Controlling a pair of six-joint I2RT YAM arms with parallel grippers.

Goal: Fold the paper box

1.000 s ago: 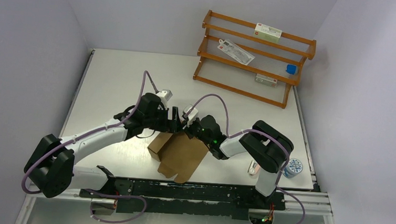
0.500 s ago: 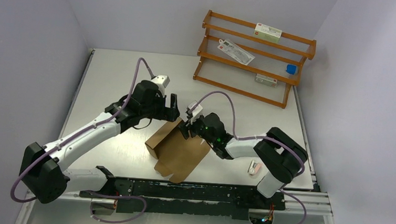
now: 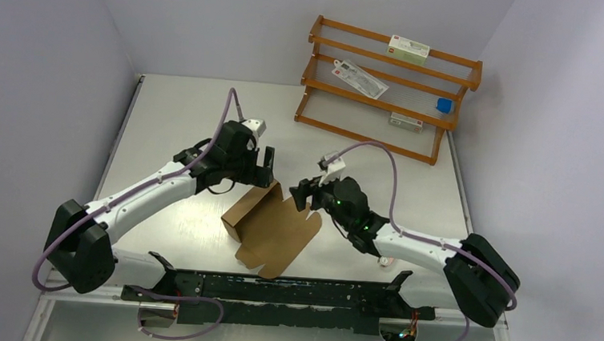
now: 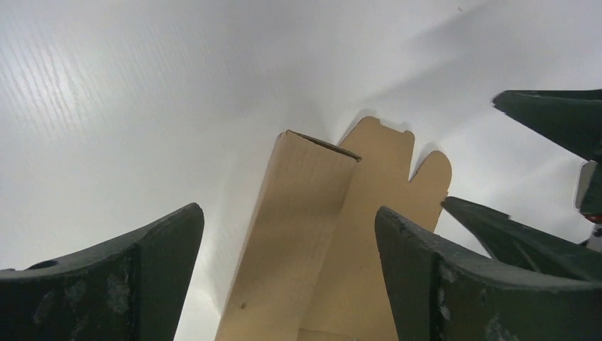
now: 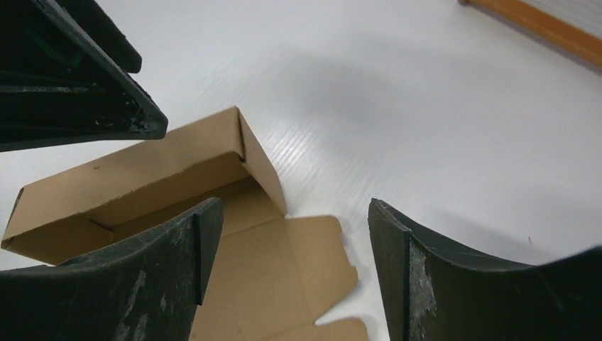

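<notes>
The brown paper box point(image 3: 272, 231) lies partly folded on the white table. One long wall stands up on its left and a flat panel with rounded flaps spreads to the right. My left gripper point(image 3: 267, 174) hovers open just above the box's far end, and the left wrist view shows the box point(image 4: 312, 234) below its empty jaws point(image 4: 287, 273). My right gripper point(image 3: 302, 194) is open too, just off the box's far right corner, touching nothing. In the right wrist view the raised wall point(image 5: 135, 181) and a flap lie beneath its fingers point(image 5: 294, 277).
A wooden rack point(image 3: 389, 88) with several packets stands at the back right. A small white packet point(image 3: 386, 260) lies by the right arm's forearm. A black rail point(image 3: 274, 289) runs along the near edge. Both grippers are close together over the box.
My right gripper has opened, let go of the box's far edge and drawn back to the right. The left gripper lifted slightly away. The box has settled lower.
</notes>
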